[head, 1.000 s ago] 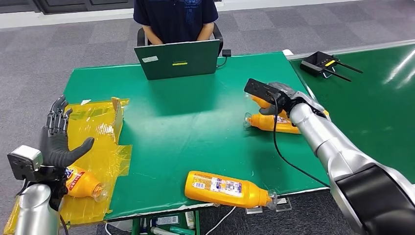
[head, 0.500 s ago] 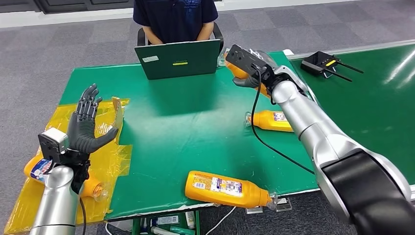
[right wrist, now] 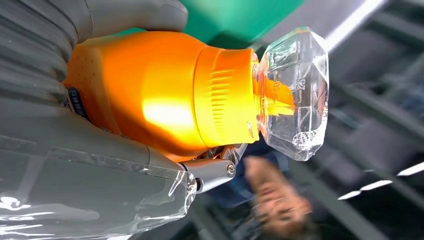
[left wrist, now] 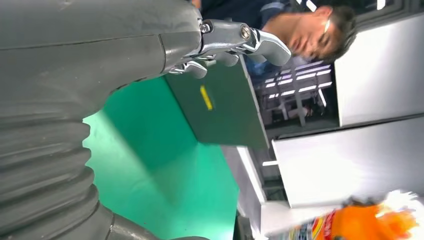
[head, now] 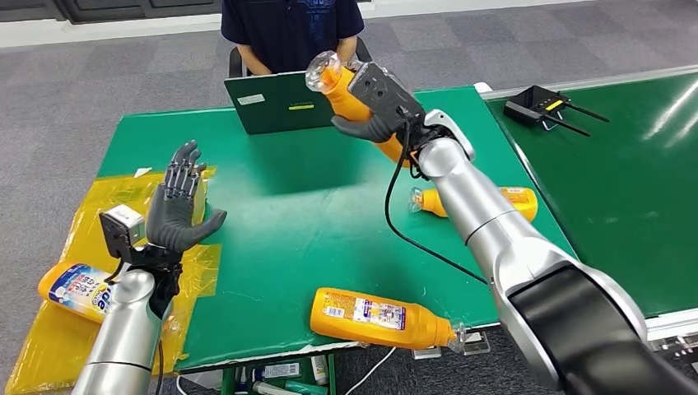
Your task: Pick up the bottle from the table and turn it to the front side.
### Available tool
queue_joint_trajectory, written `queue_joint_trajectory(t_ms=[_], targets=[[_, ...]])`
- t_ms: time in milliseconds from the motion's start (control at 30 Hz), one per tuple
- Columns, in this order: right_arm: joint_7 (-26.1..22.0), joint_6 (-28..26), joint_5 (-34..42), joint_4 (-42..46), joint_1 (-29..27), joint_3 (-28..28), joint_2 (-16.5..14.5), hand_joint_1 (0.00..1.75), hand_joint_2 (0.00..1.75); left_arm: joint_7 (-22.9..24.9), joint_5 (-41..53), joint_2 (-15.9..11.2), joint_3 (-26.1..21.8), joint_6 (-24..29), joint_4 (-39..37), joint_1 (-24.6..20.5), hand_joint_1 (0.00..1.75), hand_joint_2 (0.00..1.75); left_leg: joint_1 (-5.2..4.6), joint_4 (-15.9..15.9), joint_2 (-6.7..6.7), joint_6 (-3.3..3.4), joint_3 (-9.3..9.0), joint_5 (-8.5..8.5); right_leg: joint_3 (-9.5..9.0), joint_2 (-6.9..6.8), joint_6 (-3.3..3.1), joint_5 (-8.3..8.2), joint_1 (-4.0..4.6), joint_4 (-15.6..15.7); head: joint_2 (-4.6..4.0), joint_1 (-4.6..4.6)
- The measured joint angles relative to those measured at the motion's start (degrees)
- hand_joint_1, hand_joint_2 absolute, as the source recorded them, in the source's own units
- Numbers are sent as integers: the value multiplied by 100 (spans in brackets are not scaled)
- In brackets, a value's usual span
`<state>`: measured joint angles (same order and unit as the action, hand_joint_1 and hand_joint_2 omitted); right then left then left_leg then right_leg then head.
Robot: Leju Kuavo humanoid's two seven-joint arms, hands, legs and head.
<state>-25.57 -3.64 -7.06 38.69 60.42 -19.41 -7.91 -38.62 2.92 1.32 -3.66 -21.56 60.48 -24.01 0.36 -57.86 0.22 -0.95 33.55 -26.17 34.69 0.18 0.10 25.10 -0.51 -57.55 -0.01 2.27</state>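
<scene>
Right hand [head: 374,111] grasps the orange bottle [head: 350,92] aloft before the laptop [head: 284,103] at the table's [head: 329,206] far edge; left hand [head: 181,206] spread, holding nothing.

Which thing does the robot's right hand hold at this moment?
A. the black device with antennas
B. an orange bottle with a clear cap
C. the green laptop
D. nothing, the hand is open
B: the right hand grips the orange bottle above the green table, its clear cap pointing away.
</scene>
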Motion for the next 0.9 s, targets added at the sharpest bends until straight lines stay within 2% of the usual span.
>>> queue_joint_trajectory(t_ms=[233,433,633,900], targets=[[-124,-66,235,696,-415,9,-239,175,175,-131,-26,218,172,-25,-825,-265,0,175,0,0,-6,0,3,0,0,-5,0,0,0,0,1,0],[-28,10,323,1135,-494,49,-351,175,175,-153,-45,511,257,77,-1542,-522,0,175,-1,-1,-7,0,3,1,0,-7,1,-1,-4,0,1,0],[33,157,370,1216,-449,57,-510,175,175,-153,-127,891,361,-170,-2322,-942,0,175,-1,-2,-8,1,4,1,-1,-7,2,-2,-4,0,1,0],[-12,246,405,1216,-438,57,-597,175,175,-153,-193,1250,467,-573,-2990,-1364,0,175,-1,-2,-9,1,6,1,0,-8,2,-2,-2,0,-1,0]])
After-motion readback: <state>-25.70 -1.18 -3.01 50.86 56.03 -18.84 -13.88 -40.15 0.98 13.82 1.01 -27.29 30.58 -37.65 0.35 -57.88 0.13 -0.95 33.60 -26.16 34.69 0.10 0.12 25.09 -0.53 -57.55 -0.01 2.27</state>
